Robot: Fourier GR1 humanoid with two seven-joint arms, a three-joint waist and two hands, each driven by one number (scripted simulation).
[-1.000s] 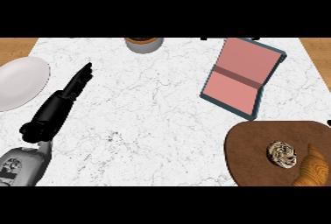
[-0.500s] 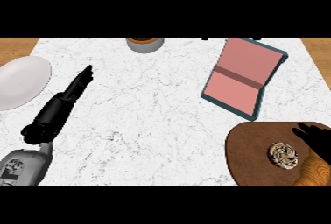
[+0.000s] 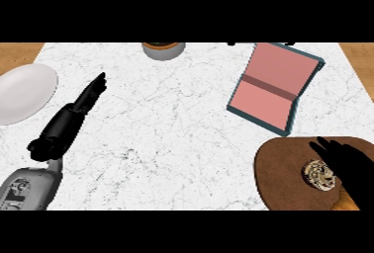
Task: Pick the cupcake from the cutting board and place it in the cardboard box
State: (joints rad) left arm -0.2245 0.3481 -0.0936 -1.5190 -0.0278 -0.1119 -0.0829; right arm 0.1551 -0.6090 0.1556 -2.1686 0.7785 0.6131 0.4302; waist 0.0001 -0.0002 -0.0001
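The cupcake [image 3: 318, 174], seen from above as a small brownish swirl, sits on the round brown cutting board [image 3: 281, 173] at the lower right. My right hand [image 3: 352, 160] lies over the board with its fingers straight, touching the cupcake's right side and hiding part of it. The box [image 3: 272, 86], pink inside with teal edges, lies open on the counter just above the board. At the left, away from both, my left hand [image 3: 70, 118] is open, fingers pointing up and to the right.
A white plate [image 3: 22, 91] lies at the left edge, beside the left hand. A small round orange-rimmed container [image 3: 162, 49] stands at the counter's far edge. The white marble counter [image 3: 175, 133] stretches between the two hands.
My right hand has come in from the lower right edge onto the cutting board and now reaches the cupcake. The left hand has not moved.
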